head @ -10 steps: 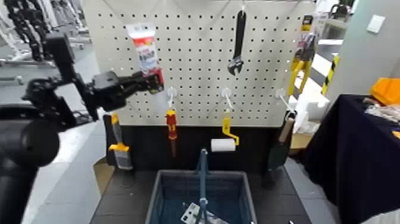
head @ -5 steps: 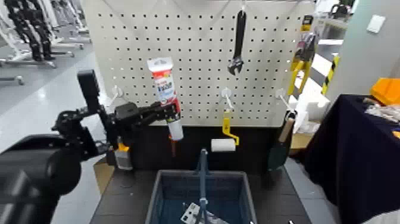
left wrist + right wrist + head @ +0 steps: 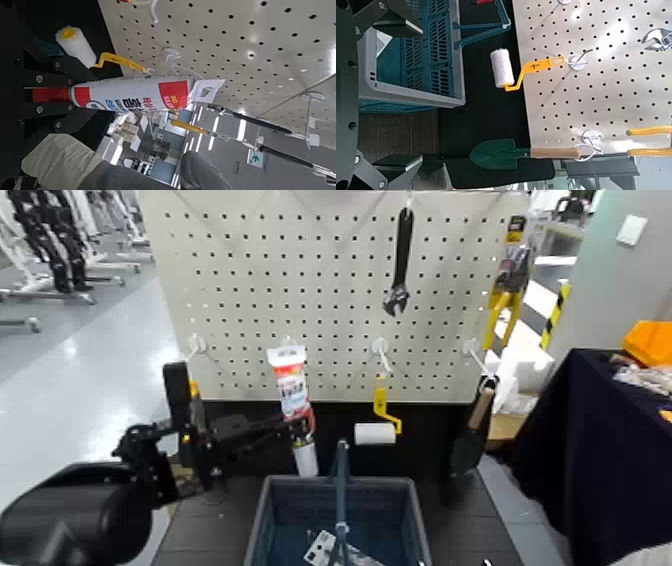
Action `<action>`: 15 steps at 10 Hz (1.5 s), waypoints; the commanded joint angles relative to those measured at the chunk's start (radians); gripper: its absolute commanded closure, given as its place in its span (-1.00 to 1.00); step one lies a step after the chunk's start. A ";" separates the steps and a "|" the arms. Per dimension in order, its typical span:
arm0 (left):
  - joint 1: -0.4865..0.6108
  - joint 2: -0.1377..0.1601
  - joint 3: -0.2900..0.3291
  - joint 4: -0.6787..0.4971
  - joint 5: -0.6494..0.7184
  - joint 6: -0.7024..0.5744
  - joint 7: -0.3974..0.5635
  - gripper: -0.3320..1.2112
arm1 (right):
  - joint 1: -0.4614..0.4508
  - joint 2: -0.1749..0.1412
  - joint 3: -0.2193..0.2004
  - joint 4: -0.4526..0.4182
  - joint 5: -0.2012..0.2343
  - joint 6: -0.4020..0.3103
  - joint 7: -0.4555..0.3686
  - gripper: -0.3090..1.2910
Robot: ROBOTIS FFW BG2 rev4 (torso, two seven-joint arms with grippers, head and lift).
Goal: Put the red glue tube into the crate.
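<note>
The left gripper [image 3: 303, 430] is closed on the red glue tube [image 3: 293, 395], held upright with a slight tilt, white cap down, before the pegboard [image 3: 330, 300]. The crate [image 3: 340, 482] stands below, apparently clear of the cap. The right gripper [image 3: 395, 95] appears open beside it.

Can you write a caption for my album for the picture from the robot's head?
The left end effector grips the red glue tube upright near the crate.
</note>
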 commanded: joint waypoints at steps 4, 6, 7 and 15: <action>0.036 -0.009 -0.014 0.151 -0.067 -0.005 -0.038 0.80 | 0.000 -0.002 -0.003 0.001 -0.009 0.001 0.001 -0.38; 0.030 -0.014 -0.018 0.208 -0.099 -0.020 -0.051 0.80 | 0.000 -0.002 -0.004 0.001 -0.011 0.001 0.003 -0.38; 0.030 -0.014 -0.017 0.229 -0.116 -0.028 -0.051 0.80 | 0.000 -0.002 -0.004 0.002 -0.011 0.001 0.005 -0.38; -0.012 -0.017 -0.051 0.339 -0.187 -0.067 -0.052 0.80 | -0.002 0.001 -0.004 0.004 -0.016 0.003 0.012 -0.38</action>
